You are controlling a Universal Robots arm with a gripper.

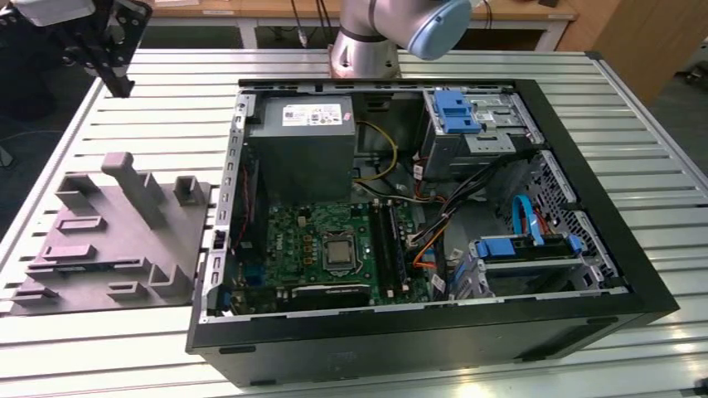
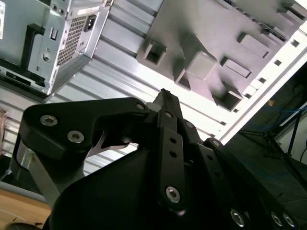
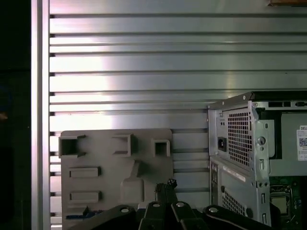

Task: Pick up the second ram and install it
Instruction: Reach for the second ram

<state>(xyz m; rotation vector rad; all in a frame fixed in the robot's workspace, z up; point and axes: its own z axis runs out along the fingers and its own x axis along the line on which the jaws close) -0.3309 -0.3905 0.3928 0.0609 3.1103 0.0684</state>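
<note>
My gripper point(image 1: 115, 81) hangs high over the table's far corner on the exterior view's left, above and behind the grey fixture tray point(image 1: 105, 249). Its black fingers meet at the tips in both wrist views point(image 2: 165, 97) point(image 3: 168, 185), with nothing visible between them. A thin bluish strip point(image 3: 79, 215) lies toward the front of the tray, well away from the gripper; I cannot tell if it is the second ram. The open computer case point(image 1: 575, 311) lies on its side with the green motherboard point(image 1: 293, 236) and its long dark memory slots point(image 1: 387, 242) beside the processor socket point(image 1: 337, 251).
The arm's base point(image 1: 366, 50) stands behind the case. Inside the case are a grey power supply point(image 1: 301, 145), blue drive brackets point(image 1: 453, 112) and loose cables point(image 1: 426, 240). The slatted metal table point(image 1: 664, 166) surrounds the case. Upright posts rise from the tray point(image 1: 138, 186).
</note>
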